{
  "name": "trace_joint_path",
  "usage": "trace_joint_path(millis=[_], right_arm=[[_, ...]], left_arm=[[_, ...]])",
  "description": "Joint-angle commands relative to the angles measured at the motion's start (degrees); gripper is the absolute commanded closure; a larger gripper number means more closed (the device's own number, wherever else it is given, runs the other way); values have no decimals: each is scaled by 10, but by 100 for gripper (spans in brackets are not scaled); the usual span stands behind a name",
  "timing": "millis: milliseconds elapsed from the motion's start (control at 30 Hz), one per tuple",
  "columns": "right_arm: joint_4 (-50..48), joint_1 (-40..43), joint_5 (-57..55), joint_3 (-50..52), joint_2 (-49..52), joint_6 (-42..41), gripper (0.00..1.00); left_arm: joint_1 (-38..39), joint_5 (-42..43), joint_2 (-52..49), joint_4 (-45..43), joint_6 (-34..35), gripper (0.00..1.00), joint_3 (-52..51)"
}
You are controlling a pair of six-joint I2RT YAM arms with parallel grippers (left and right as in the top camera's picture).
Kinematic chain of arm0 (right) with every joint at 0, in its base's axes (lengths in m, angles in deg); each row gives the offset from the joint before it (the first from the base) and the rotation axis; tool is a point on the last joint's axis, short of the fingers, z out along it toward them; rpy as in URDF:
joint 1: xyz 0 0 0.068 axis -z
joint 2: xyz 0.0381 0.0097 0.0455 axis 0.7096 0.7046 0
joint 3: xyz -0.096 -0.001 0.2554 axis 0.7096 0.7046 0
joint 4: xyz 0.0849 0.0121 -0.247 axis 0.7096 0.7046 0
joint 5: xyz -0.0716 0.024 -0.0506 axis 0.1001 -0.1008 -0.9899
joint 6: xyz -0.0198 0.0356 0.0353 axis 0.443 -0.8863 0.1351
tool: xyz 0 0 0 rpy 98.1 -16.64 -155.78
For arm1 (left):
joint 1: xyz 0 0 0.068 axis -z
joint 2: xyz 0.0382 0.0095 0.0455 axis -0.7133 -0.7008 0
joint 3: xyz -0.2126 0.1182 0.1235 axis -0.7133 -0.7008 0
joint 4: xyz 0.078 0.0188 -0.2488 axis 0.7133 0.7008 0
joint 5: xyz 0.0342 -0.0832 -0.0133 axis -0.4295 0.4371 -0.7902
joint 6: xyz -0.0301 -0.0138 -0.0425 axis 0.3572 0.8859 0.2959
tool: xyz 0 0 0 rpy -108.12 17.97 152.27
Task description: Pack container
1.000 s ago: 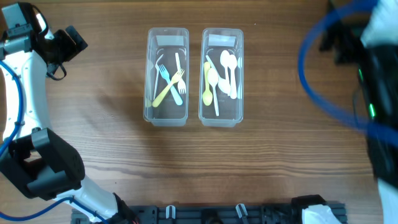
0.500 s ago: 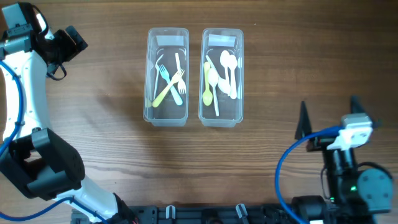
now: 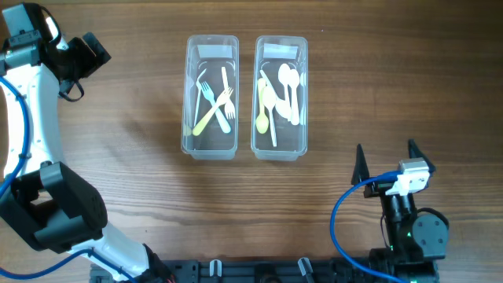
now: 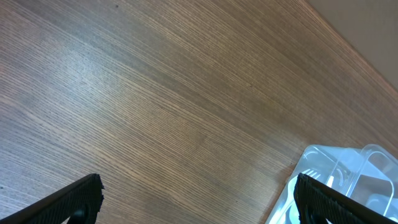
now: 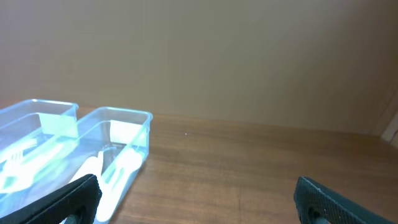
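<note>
Two clear plastic containers stand side by side on the wooden table. The left container [image 3: 211,96] holds several forks, blue, white and yellow. The right container [image 3: 280,96] holds several spoons, white and yellow. My left gripper [image 4: 198,202] is open and empty over bare table at the far left; the left container [image 4: 348,180] shows at its right. My right gripper [image 3: 387,161] is open and empty near the front right edge, well clear of the containers. In the right wrist view my right gripper [image 5: 198,202] is wide open, with the right container [image 5: 115,146] at its left.
A black rail [image 3: 259,271] with clips runs along the front edge of the table. The left arm's white links [image 3: 35,118] and blue cable lie along the left side. A plain wall stands behind the table in the right wrist view.
The right arm has swung down from high in the right of the overhead view and settled low at the front right. The left arm and both containers have not moved.
</note>
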Motion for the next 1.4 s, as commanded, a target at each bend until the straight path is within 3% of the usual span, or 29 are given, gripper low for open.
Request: trace_joint_path(millis=[0, 267, 467, 1367], right_arm=[[-5, 9, 9, 15, -10, -11, 0], [-41, 27, 9, 63, -10, -11, 0], [-68, 32, 7, 75, -10, 49, 0], [-68, 32, 7, 75, -2, 49, 0]], left_arm=[[-3, -1, 15, -1, 3, 0, 6], [-3, -1, 15, -1, 3, 0, 6], [-3, -1, 15, -1, 3, 0, 6], [-3, -1, 15, -1, 3, 0, 6]])
